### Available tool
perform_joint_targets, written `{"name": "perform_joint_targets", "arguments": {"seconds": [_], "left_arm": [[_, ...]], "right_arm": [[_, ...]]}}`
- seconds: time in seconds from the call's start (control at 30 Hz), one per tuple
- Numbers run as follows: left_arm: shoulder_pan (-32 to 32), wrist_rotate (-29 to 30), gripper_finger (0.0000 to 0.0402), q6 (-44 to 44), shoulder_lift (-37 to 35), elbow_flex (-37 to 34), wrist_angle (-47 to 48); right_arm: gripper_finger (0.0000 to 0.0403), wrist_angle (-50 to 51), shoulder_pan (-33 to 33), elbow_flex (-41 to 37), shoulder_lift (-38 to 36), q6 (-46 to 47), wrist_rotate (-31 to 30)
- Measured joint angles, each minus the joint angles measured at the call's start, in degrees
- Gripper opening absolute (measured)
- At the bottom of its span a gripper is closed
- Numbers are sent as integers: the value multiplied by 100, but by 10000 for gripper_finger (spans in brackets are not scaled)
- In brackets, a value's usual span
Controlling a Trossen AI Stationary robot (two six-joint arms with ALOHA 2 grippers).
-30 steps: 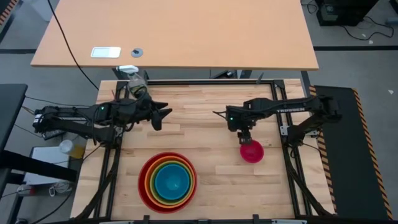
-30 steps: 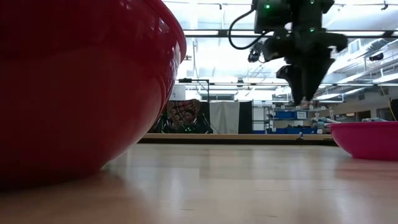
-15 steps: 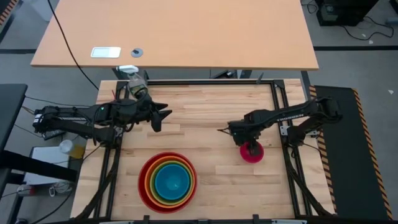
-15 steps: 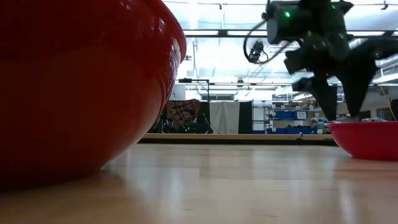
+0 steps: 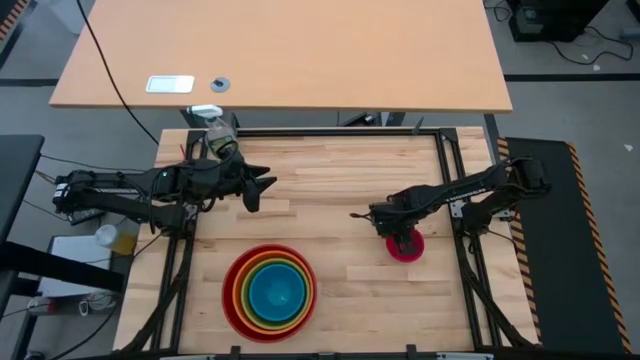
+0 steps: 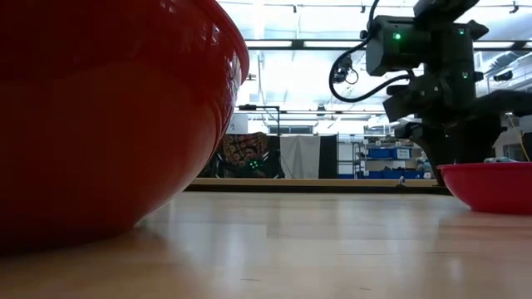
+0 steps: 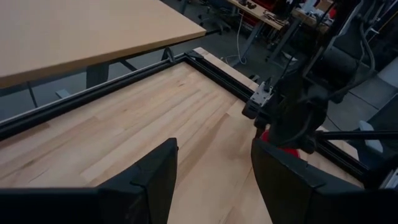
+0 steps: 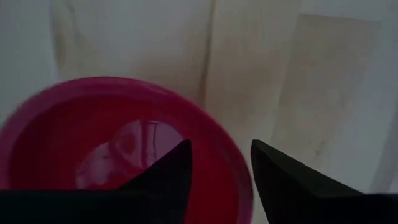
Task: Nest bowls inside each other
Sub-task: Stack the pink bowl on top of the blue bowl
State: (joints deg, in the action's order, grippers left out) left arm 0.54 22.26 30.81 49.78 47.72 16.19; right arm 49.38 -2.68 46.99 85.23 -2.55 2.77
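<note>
A small pink bowl (image 5: 414, 250) rests on its base on the wooden table at the right, also seen in the low view (image 6: 490, 184). My right gripper (image 5: 400, 240) points down over it, open. One finger (image 8: 168, 177) is inside the bowl and the other (image 8: 283, 180) outside, with the rim (image 8: 239, 165) between them; I see no touch. A nested stack of bowls (image 5: 270, 292), red outermost and blue innermost, sits near the front edge, left of centre. My left gripper (image 5: 262, 185) waits open above the table's far left (image 7: 214, 168).
A black metal frame (image 5: 330, 132) borders the table. Behind the far edge stands a tan desk (image 5: 300, 50) with a white device (image 5: 170, 84). Bare wood (image 5: 350, 280) lies between the stack and the pink bowl. The stack's red wall (image 6: 108, 108) fills the low view's left.
My right gripper has come down and toward the table's near edge, from beside the pink bowl's far rim to straddling that rim. The bowl has stayed where it was.
</note>
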Motion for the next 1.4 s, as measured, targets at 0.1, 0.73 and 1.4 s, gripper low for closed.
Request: {"name": "perform_joint_targets", "arguments": {"seconds": [0.1, 0.73, 1.4], "left_arm": [[0, 0, 208, 11, 0, 0, -2], [0, 59, 208, -436, 0, 0, -749], [-1312, 1262, 208, -1703, -768, -2, -1018]], "right_arm": [[152, -64, 0, -44, 0, 41, -214], [25, -232, 45, 1431, 4, 924, 58], [26, -5, -151, 6331, 2486, 916, 558]]}}
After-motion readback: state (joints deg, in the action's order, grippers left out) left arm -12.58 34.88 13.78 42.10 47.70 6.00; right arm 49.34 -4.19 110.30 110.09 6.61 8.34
